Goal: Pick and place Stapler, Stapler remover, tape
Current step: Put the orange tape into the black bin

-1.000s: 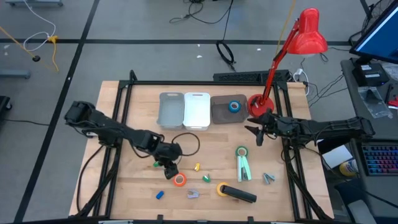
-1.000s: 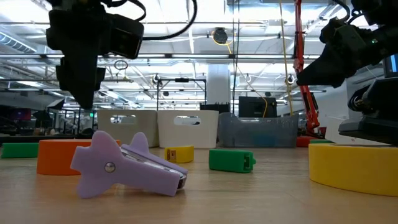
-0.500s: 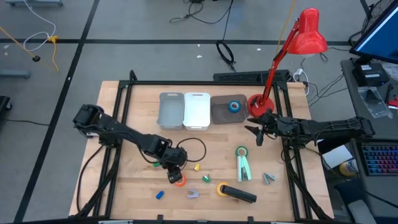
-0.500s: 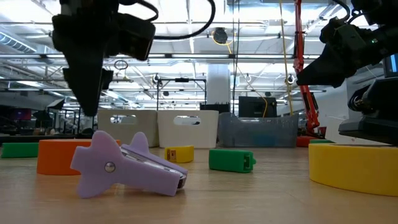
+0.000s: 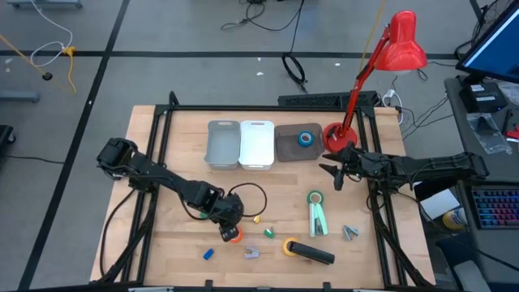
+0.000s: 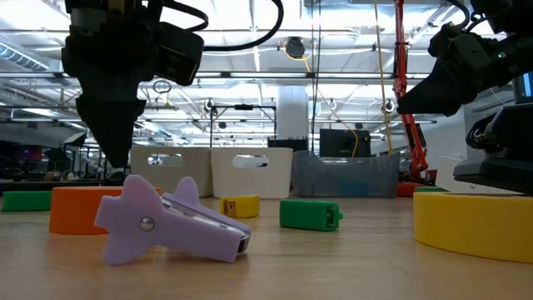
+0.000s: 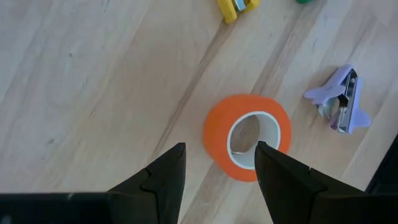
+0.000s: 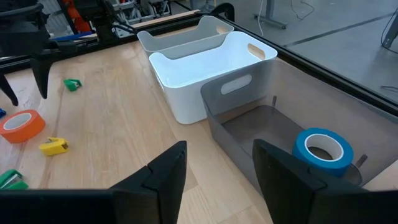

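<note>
The orange tape [image 7: 247,135] lies flat on the table near the front [image 5: 234,236]. My left gripper [image 7: 219,149] hangs open just above it, pointing steeply down, and touches nothing [image 5: 226,225]. The purple stapler remover [image 5: 251,253] lies near it. A black stapler [image 5: 312,254] lies next to the yellow tape [image 5: 289,246], and a green-white stapler [image 5: 316,221] lies below the green tape [image 5: 315,197]. A grey stapler remover [image 5: 349,233] lies at the right. The blue tape [image 8: 322,149] lies in the dark bin [image 5: 290,146]. My right gripper [image 8: 217,149] waits open at the right edge [image 5: 336,176].
A grey bin [image 5: 223,144] and a white bin [image 5: 257,144] stand beside the dark bin along the far side. A red lamp's base [image 5: 339,138] stands at the far right. Small yellow [image 5: 257,217], green [image 5: 269,233] and blue [image 5: 208,253] blocks lie around the orange tape.
My left gripper has moved a little toward the table's right edge and down, over the orange tape, and has tipped steeper. Its fingers have kept the same gap. The tape and the other things have stayed where they were.
</note>
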Controlling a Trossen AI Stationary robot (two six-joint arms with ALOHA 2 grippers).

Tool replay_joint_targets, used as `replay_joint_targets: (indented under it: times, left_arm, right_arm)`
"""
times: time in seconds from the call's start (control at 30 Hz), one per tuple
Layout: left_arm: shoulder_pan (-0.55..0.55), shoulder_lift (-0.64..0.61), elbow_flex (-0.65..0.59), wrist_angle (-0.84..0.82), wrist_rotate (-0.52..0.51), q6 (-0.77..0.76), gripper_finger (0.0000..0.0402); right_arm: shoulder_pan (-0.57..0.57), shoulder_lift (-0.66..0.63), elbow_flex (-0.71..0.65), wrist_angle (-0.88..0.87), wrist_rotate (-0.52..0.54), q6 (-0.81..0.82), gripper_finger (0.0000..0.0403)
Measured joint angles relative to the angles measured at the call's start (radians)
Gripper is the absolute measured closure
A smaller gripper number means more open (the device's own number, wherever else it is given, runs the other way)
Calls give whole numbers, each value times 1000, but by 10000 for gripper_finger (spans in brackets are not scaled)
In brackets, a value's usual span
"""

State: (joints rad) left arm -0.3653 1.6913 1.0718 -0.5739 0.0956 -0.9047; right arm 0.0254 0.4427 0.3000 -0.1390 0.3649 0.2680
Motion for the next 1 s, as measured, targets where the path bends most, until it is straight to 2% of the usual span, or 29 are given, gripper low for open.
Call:
replay_joint_targets:
  times: [0.27, 0.5, 1.0]
  left_arm:
    - [-6, 10, 0, 16, 6, -22, 211]
    - [-18, 82, 0, 48, 40, -26, 211]
    - [-30, 132, 0, 57, 10, -14, 211]
  right_arm:
    - [0, 0, 0, 0, 0, 0, 227]
    - [0, 0, 0, 0, 0, -1, 227]
    - [0, 0, 0, 0, 0, 0, 227]
